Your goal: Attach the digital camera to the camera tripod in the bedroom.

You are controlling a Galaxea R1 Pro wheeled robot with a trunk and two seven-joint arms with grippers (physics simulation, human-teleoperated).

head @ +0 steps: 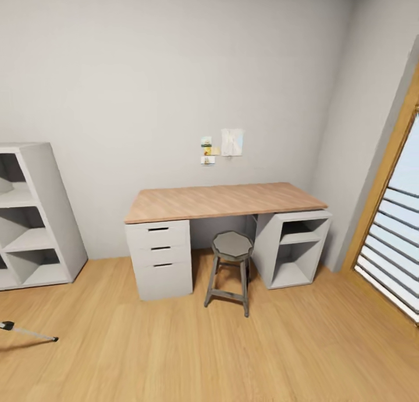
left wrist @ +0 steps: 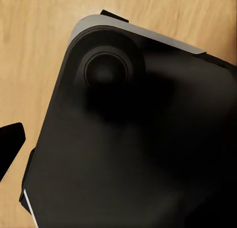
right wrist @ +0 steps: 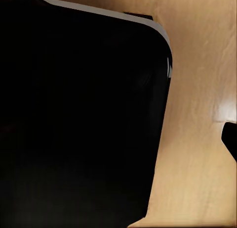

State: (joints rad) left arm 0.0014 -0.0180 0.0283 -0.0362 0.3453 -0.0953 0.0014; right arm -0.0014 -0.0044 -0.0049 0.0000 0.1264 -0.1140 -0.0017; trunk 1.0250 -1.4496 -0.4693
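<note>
Head view: possibly tripod leg (head: 29,331) bottom-left.

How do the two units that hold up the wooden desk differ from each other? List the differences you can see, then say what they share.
The left unit has three closed drawers with dark slot handles; the right unit is open-fronted, with two cubbies split by a shelf. The left unit's front faces the room; the right unit stands near the corner by the window. Both are pale grey, stand on the wood floor, and carry the desk top.

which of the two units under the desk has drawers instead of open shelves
The left-hand unit under the desk: three closed drawer fronts. The right-hand unit has open cubbies.
</note>
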